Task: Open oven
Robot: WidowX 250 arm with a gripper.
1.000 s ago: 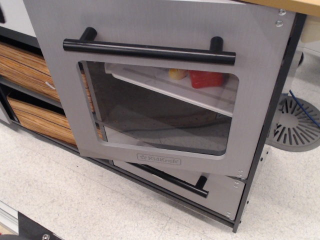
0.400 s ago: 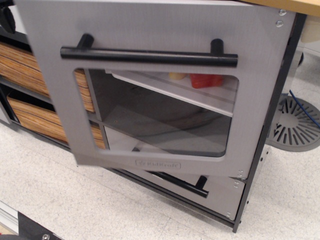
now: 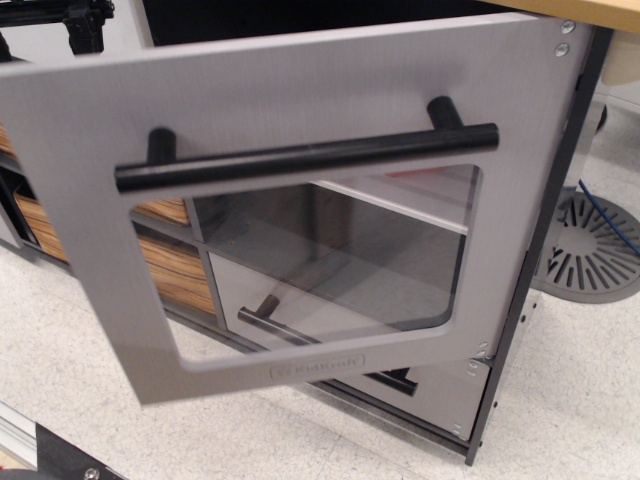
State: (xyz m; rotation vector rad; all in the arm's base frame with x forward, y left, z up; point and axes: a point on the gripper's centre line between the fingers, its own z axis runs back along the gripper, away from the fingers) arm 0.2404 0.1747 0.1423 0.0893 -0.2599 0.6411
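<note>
Door's swung out a lot more than it was a moment back: the oven (image 3: 300, 215) door now tilts toward me on its right-side hinges, its left edge way out near the camera, and the opening behind its top edge shows dark where before it sat almost flush. Its long black bar handle (image 3: 305, 157) runs slanted, left end lower, right end higher. Through the clear window (image 3: 330, 260) you can see a pale shelf inside and, lower down, the shorter black handle of the small grey drawer (image 3: 440, 385) under the oven. Logo along the bottom strip of the door is too blurry to read now.

Wood-grain drawers (image 3: 175, 270) peek out behind the door's left side. Off to the right there's a round grey slotted disc (image 3: 590, 245) lying on the speckled floor (image 3: 130, 420), with a thin blue line across it. A strip of tan desk (image 3: 600, 10) top shows at the upper right corner.

Hand only partly visible, at the upper left just beyond the door's top edge, and it's set wide
</note>
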